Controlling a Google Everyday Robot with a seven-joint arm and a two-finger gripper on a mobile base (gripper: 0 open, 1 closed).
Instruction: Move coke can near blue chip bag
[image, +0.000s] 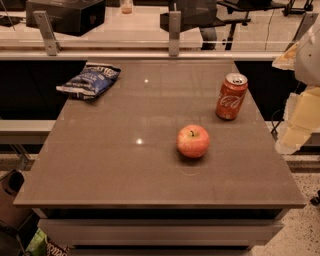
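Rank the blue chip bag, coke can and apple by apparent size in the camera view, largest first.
1. blue chip bag, widest, though farthest back.
2. coke can, taller than the apple.
3. apple; close to the can, and nearer the camera, so unsure.
The gripper hangs right of the table, touching nothing.

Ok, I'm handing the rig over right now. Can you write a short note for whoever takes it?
Pincer: at the right edge of the view, past the table's right side, not touching anything.
Coke can: upright on the table's right side, towards the back.
Blue chip bag: lying flat at the back left corner.
Apple: near the middle, in front of the can and to its left.
Done: nothing yet; the can and the bag are far apart.
Left: grasp the can, carry it left, and set it beside the bag.
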